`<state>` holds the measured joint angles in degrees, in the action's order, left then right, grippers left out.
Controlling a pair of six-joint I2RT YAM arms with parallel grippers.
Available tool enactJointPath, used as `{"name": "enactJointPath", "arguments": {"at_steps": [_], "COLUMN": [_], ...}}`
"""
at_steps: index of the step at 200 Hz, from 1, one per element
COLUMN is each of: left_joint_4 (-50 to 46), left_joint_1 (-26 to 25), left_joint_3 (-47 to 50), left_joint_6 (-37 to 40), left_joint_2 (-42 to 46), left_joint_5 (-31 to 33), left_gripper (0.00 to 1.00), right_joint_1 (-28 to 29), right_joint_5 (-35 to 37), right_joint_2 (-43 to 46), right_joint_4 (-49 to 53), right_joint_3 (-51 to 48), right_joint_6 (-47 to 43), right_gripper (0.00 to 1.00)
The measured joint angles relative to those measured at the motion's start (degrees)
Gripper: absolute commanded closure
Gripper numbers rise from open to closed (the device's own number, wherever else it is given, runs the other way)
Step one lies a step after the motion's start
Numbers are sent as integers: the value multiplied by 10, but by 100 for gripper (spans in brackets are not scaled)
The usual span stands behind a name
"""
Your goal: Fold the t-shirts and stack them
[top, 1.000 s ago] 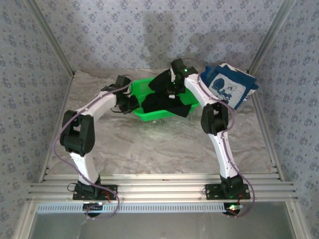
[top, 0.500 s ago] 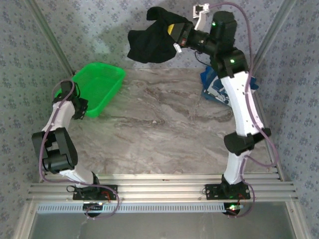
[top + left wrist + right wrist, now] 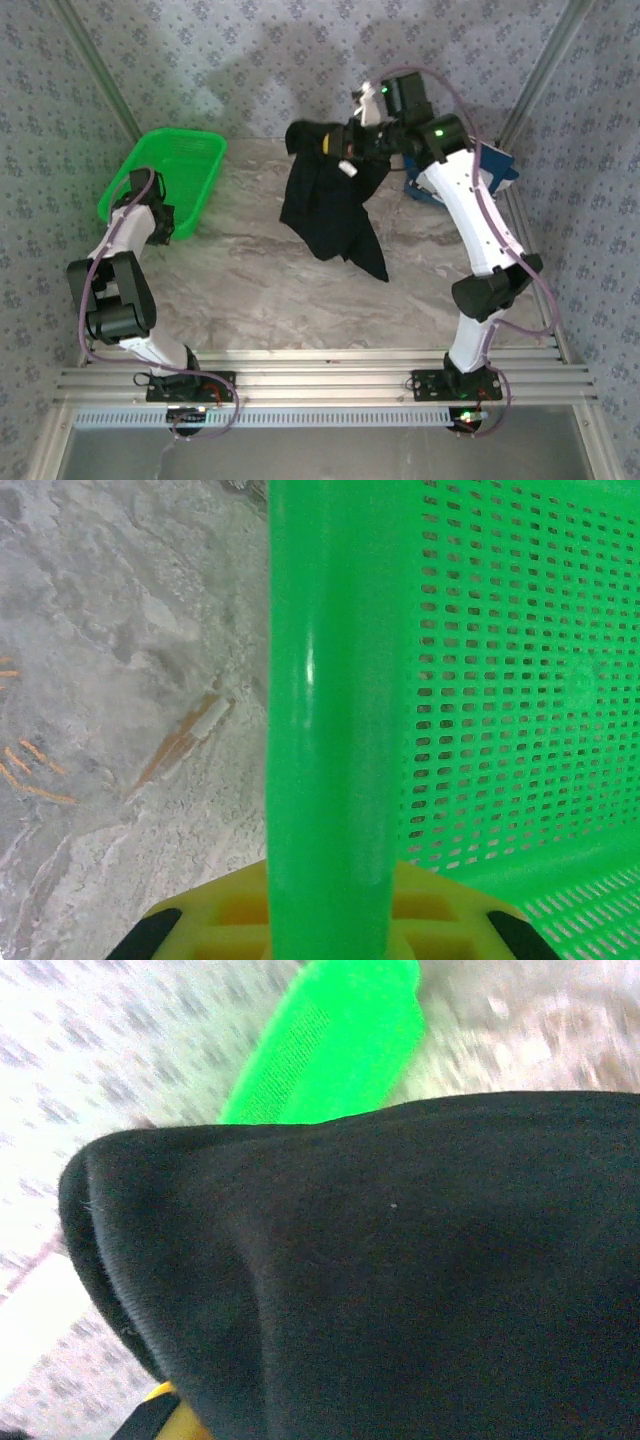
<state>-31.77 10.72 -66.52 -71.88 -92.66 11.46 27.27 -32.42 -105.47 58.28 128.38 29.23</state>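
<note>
Black t-shirt (image 3: 325, 205) lowered toward marble table (image 3: 250, 285) | basket (image 3: 168, 165) far-left | floral wallpaper (image 3: 200, 60)

A robotics lab's enclosed test cell — a marble-look tabletop (image 3: 300, 300) boxed in by floral-papered panels (image 3: 200, 60) on aluminium struts (image 3: 100, 75), with slotted metal rails (image 3: 320, 378) along the near edge carrying the bolted arm bases (image 3: 190, 385).

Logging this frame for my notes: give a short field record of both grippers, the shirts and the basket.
left gripper: shut on basket rim
right gripper: shut on black shirt, raised
black shirt: hanging unfolded above the table
navy shirt: far right, behind right arm
basket: far left of table
</note>
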Motion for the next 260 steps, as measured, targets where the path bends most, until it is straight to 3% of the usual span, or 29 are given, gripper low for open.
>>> {"name": "enactJointPath", "arguments": {"at_steps": [3, 9, 18, 24, 39, 41, 44, 60, 108, 140, 169, 218, 260], "left_joint_4": [1, 6, 18, 23, 30, 30, 30, 27, -8, -24, -55, -69, -37], "left_joint_1": [0, 1, 2, 2, 2, 2, 1, -6, -68, -155, -234, -328, -354], "left_joint_3": [0, 1, 6, 10, 18, 18, 17, 9, -63, -100, -59, 104, 138], "left_joint_6": [-1, -4, -9, -9, -10, -10, -8, 3, 82, 180, 239, 251, 248], "left_joint_2": [0, 0, 1, 1, 1, 1, 1, 4, 84, 147, 160, 142, 105], "left_joint_5": [1, 2, 4, 3, -3, -3, -6, -12, -25, -72, -146, -230, -241], "left_gripper": [100, 90, 53, 35, 13, 5, 1, 0, 0, 0, 3, 14, 15], "right_joint_1": [3, 10, 19, 24, 34, 35, 36, 38, 17, -65, -130, -83, -33], "right_joint_5": [3, 10, 23, 29, 38, 40, 40, 37, 29, 56, 72, 24, -8], "right_joint_2": [-6, -15, -32, -42, -70, -74, -80, -107, -91, 32, 118, 140, 99], "right_joint_4": [12, 33, 58, 70, 83, 84, 85, 82, 92, 91, 72, -35, -129], "right_joint_3": [0, -1, -3, -7, -18, -20, -21, -27, -53, -233, -411, -611, -650], "right_joint_6": [-6, -16, -31, -37, -58, -62, -61, -78, -116, -125, -128, -108, -67], "right_gripper": [84, 75, 59, 52, 42, 40, 36, 22, 20, 21, 21, 29, 40]}}
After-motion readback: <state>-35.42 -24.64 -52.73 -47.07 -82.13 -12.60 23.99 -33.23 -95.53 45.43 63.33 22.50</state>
